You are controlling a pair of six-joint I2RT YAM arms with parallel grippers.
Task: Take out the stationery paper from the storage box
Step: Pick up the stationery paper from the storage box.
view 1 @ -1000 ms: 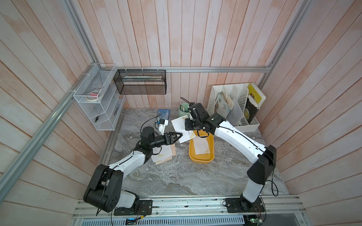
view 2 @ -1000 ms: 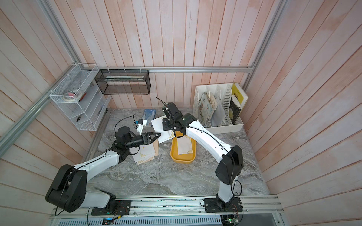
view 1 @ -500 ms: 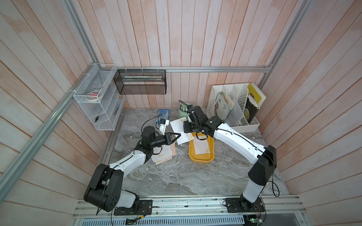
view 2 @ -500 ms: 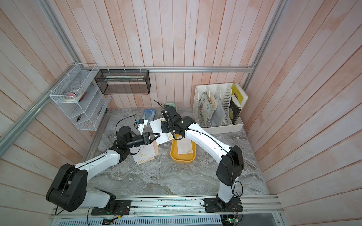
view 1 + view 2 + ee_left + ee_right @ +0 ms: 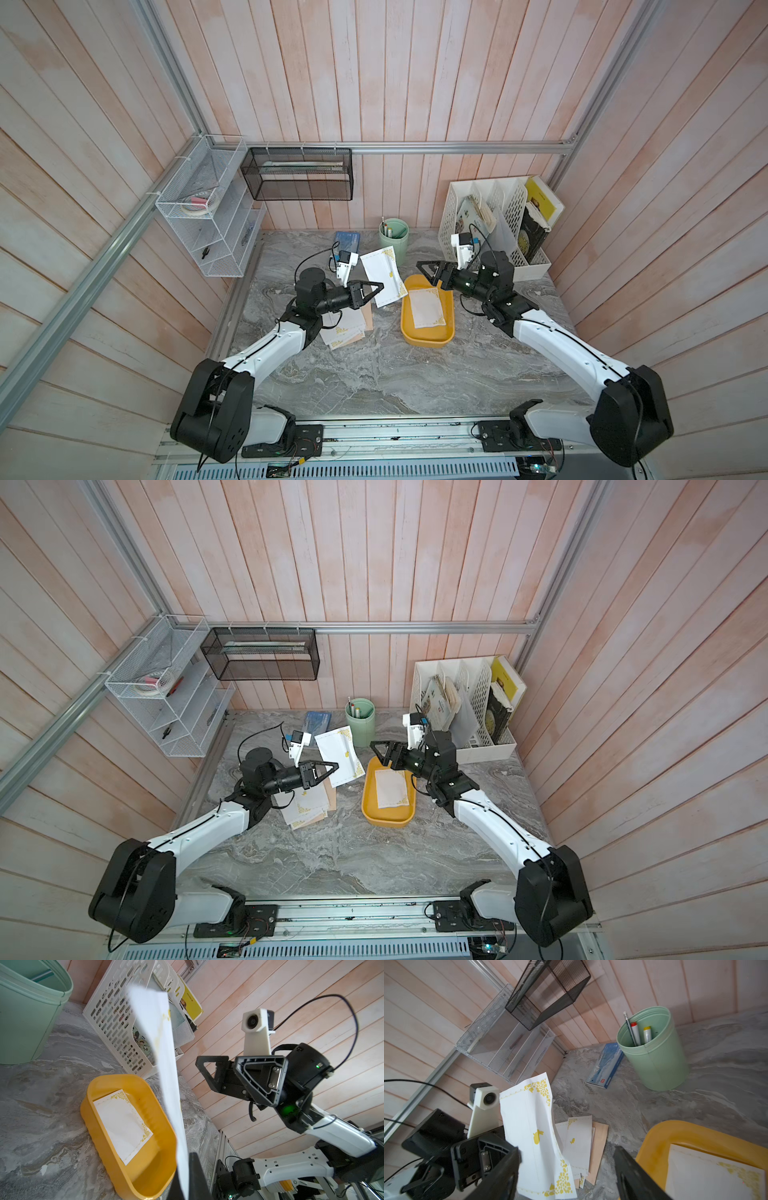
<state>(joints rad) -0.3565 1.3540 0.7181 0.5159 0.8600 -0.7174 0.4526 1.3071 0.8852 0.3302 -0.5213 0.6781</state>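
left gripper (image 5: 376, 291) clamped on the lower edge of one stationery paper sheet (image 5: 384, 272), which stands up in free air. right gripper (image 5: 424, 268) jaws apart, empty, near storage box (image 5: 428, 341) far rim.

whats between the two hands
The gold-bordered white sheet pinched in the left hand; the right hand is open. Shown in both top views.

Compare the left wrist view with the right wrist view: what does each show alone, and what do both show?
Only the left wrist view: the white file organizer and the right arm. Only the right wrist view: the black mesh basket, the blue booklet and the pile of sheets. Both: the held sheet, the green cup and the storage box with another sheet inside.
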